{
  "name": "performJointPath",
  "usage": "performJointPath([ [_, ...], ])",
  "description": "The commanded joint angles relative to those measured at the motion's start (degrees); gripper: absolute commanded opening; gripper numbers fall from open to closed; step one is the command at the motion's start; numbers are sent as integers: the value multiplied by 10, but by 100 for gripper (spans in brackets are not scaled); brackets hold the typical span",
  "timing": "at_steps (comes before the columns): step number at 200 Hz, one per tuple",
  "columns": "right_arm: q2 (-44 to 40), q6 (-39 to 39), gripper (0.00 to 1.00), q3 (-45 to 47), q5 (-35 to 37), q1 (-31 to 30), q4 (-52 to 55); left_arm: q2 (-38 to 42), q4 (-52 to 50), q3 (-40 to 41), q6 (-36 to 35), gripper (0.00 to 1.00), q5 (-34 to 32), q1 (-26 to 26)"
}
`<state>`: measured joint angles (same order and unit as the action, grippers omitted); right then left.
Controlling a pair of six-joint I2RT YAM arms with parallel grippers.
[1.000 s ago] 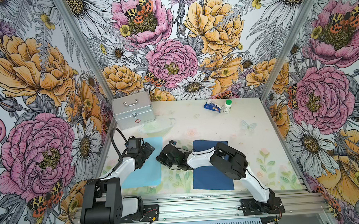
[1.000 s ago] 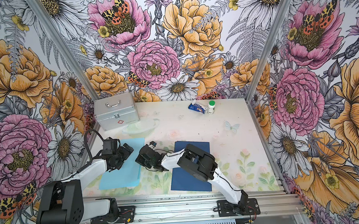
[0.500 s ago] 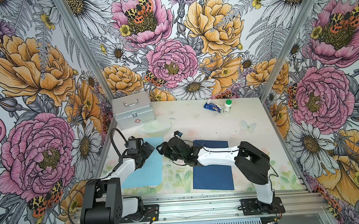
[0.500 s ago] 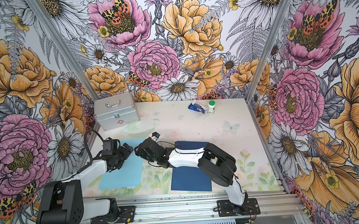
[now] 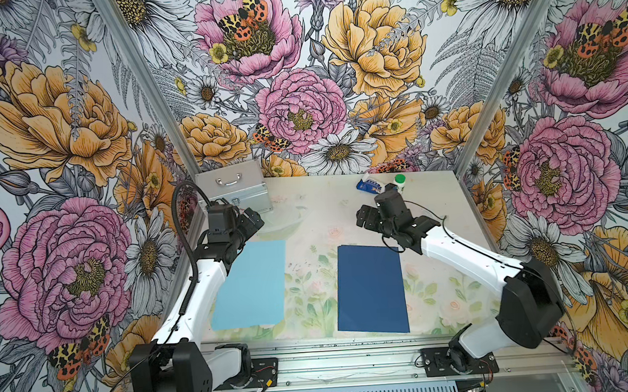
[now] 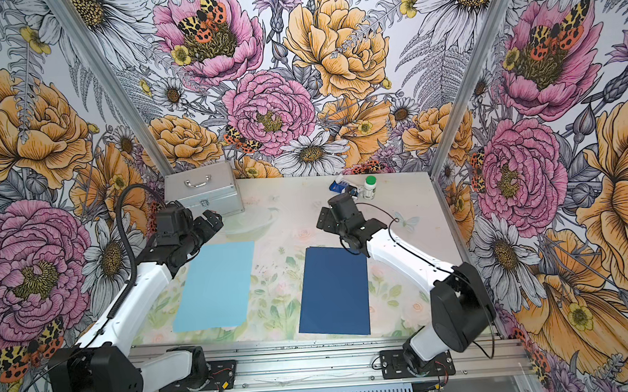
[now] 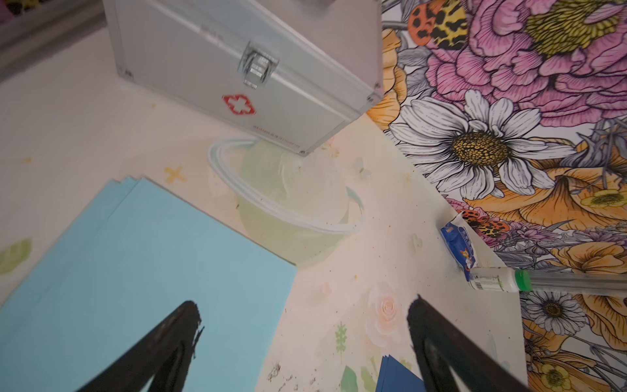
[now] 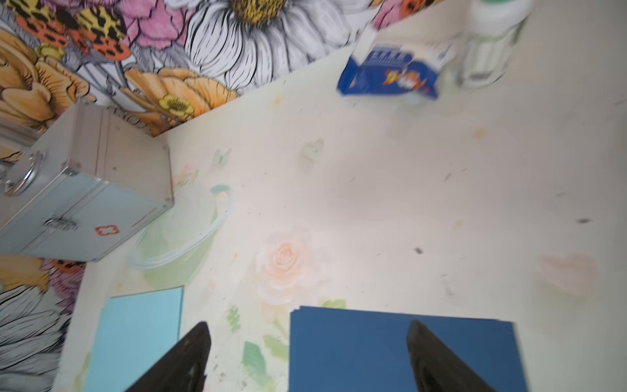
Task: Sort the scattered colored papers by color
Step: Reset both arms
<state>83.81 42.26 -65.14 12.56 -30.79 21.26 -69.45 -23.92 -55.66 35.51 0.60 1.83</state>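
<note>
Overhead scene of a floral-printed table (image 5: pixel 342 210) with two robot arms reaching in from the near edge. Two stacks of colored papers lie flat, side by side and well apart, each with its long axis running near to far. The light blue stack (image 5: pixel 250 285) sits on the left. The navy stack (image 5: pixel 371 288) sits right of centre.

The left gripper (image 5: pixel 253 220) hovers over the far left corner of the light blue stack, fingers spread wide and empty. The right gripper (image 5: pixel 364 219) hangs over bare table just past the far edge of the navy stack, fingers also spread, holding nothing.

Each stack lies on the near side of its own gripper, so the left arm is nearer the light blue papers and the right arm nearer the navy. No loose sheet shows elsewhere, so the sorting looks finished. In the left wrist view the light blue stack's far corner is slightly fanned, so squaring it may be all that remains.

A metal case (image 5: pixel 234 188), packet (image 5: pixel 369 186) and bottle (image 5: pixel 399 183) stand along the far side.
</note>
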Motion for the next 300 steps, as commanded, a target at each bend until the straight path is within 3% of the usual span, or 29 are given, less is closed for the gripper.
performJointPath([
  [1,-52,-170,94,26,161,17,58,-36,-21,-46,-116,98,-29,3],
  [22,-62,-252,97,43,168,66,58,-62,-19,-79,-170,98,-58,1],
  [42,-79,-250,97,81,172,136,44,-74,24,-64,-209,98,-61,-13],
  [70,-122,-259,96,189,72,241,-75,-94,72,-21,-222,98,-67,-45],
  [83,-139,-281,96,250,64,264,-156,-96,108,13,-225,98,-74,-62],
  [107,-146,-305,95,341,53,280,-309,-105,194,85,-239,98,-88,-75],
  [143,-105,-324,92,394,57,286,-454,-132,296,148,-221,98,-111,-79],
  [161,-82,-330,91,425,61,293,-556,-132,389,193,-257,98,-155,-58],
  [175,-76,-359,90,457,25,298,-647,-134,459,217,-294,98,-171,-38],
  [223,30,-374,92,542,-13,306,-914,-150,731,343,-335,98,-130,-22],
  [233,60,-378,90,544,-15,307,-956,-178,798,363,-352,98,-85,-20],
  [241,53,-377,91,548,-32,308,-951,-199,857,376,-362,98,-77,-16],
  [249,51,-381,92,548,-48,309,-949,-184,820,370,-362,98,-84,-13],
  [254,55,-385,99,544,-52,309,-947,-180,794,360,-360,98,-98,-10],
  [267,47,-383,100,533,-53,309,-919,-190,768,338,-359,98,-109,-9],
  [300,41,-366,100,422,-17,310,-696,-187,768,340,-360,98,-115,-6],
])
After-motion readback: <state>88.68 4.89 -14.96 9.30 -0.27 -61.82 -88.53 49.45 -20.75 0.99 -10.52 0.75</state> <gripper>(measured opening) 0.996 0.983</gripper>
